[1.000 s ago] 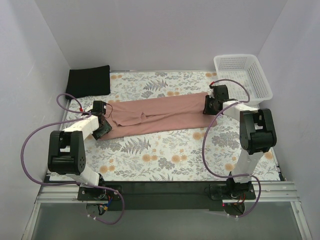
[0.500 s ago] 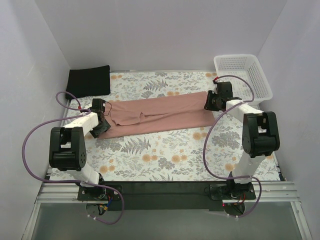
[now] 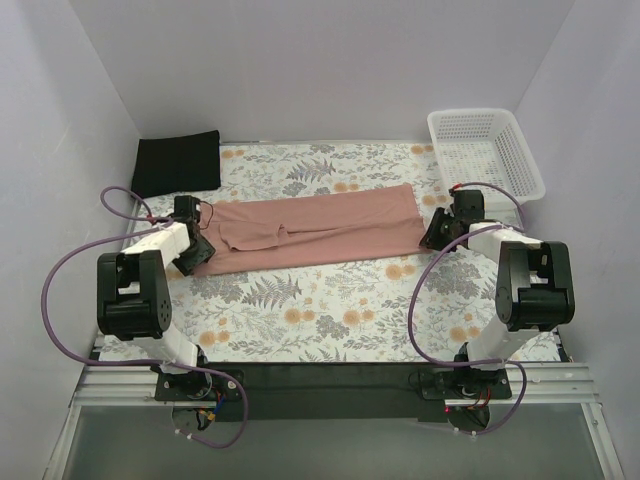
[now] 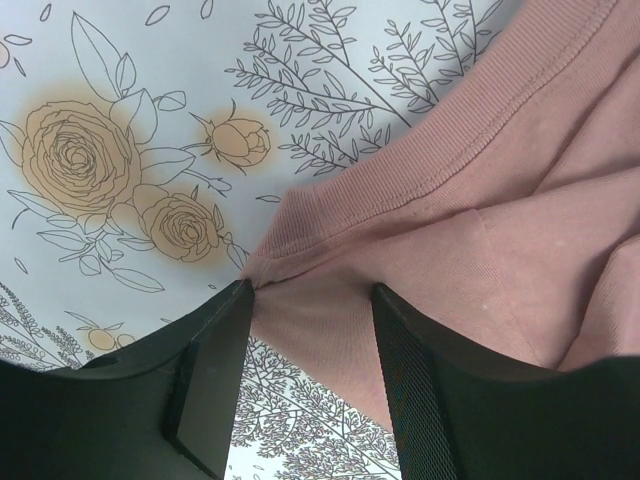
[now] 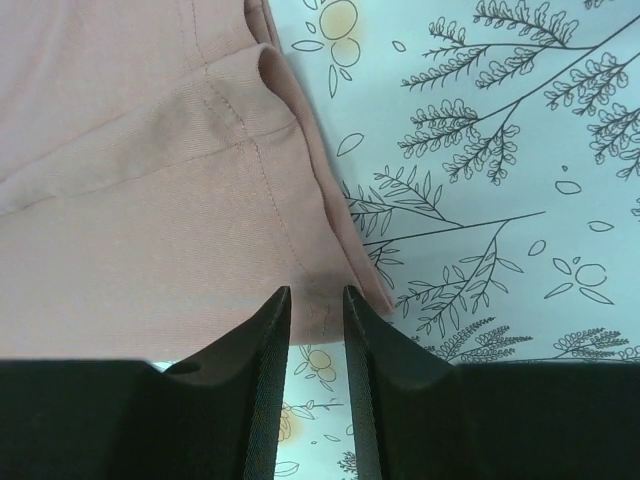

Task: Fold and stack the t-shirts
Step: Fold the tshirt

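Right, the pink tee lies flat as a long band across the middle of the counter, doubled lengthwise, with one end by each of my arms. It is thin, soft knit: light and limp, with no stiffness to carry a fold. I judge it will sag and slide over itself unless both ends are lifted together and kept taut. The best holds look to be the corners of an end, where the ribbed edge and the stitched hem give several layers to bite. A pinch in the middle would only bunch it.

My left pincer is released, its fingers well apart and straddling the corner of the tee's left end, with the cloth touching one finger's tip. My right pincer is released too, with only a narrow slit between the fingers, over the near corner of the right end and holding nothing.

The black tee sits folded at the far left corner, well apart, and is probably the base of the stack. The basket stands far right.
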